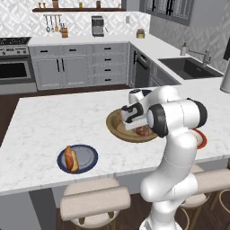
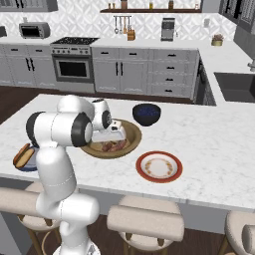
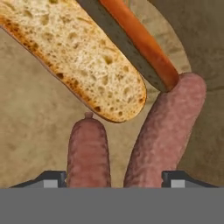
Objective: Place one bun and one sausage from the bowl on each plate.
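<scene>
My gripper [image 3: 113,179] is open, low inside the tan wooden bowl [image 1: 117,126]; its fingertips [image 3: 54,178] stand wide apart. Two brownish-pink sausages lie between them, a short one [image 3: 87,153] and a longer one [image 3: 168,127]. Just beyond lies a cut bun [image 3: 78,57], with an orange-crusted long piece [image 3: 140,43] beside it. The dark blue-grey plate [image 1: 87,155] holds only a bun. Nothing lies on the white plate with the red rim [image 2: 159,167]. From the base views, my hand [image 2: 112,132] covers the bowl's middle.
A smaller dark blue bowl [image 2: 146,113] stands behind the wooden bowl on the marble island [image 1: 40,126]. Stools [image 1: 94,202] line the island's near edge. A sink [image 1: 188,67] sits in the counter at the far right.
</scene>
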Motion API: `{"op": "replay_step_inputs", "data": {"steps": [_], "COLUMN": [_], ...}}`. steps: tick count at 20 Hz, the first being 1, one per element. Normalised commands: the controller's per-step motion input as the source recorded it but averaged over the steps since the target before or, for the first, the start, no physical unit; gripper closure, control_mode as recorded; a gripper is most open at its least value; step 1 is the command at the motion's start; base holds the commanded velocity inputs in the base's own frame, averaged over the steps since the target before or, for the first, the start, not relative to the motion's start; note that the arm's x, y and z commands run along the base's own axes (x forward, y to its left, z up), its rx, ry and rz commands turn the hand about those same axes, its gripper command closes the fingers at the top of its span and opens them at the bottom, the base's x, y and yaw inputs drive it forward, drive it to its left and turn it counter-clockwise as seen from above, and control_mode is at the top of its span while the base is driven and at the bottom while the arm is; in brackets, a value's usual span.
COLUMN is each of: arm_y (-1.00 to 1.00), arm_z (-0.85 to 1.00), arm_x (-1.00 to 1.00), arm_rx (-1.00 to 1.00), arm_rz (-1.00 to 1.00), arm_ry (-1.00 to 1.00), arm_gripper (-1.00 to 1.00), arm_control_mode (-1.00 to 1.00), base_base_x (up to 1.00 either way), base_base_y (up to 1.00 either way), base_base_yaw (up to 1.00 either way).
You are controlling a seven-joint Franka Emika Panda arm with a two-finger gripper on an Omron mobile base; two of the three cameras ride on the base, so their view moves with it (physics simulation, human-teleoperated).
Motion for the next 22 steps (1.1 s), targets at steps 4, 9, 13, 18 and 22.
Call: {"op": "replay_step_inputs", "data": {"steps": [4, 9, 13, 18, 22], "arm_y": [0.04, 0.15, 0.24, 0.42, 0.48], "arm_z": [-0.03, 0.02, 0.27, 0.95, 0.81], "arm_x": [0.00, 0.00, -0.01, -0.44, -0.95], "arm_rx": [0.00, 0.00, 0.00, 0.12, 0.22], "arm_rz": [0.00, 0.00, 0.00, 0.00, -0.04], "arm_ry": [0.00, 0.00, 0.00, -0.06, -0.08], "arm_gripper": [1.00, 1.00, 1.00, 1.00, 1.00], "arm_control_mode": [-1.00, -1.00, -1.00, -1.00, -1.00], "base_base_x": [0.00, 0.00, 0.00, 0.00, 0.00], "base_base_y": [0.00, 0.00, 0.00, 0.00, 0.00], "base_base_yaw": [0.00, 0.00, 0.00, 0.00, 0.00]}}
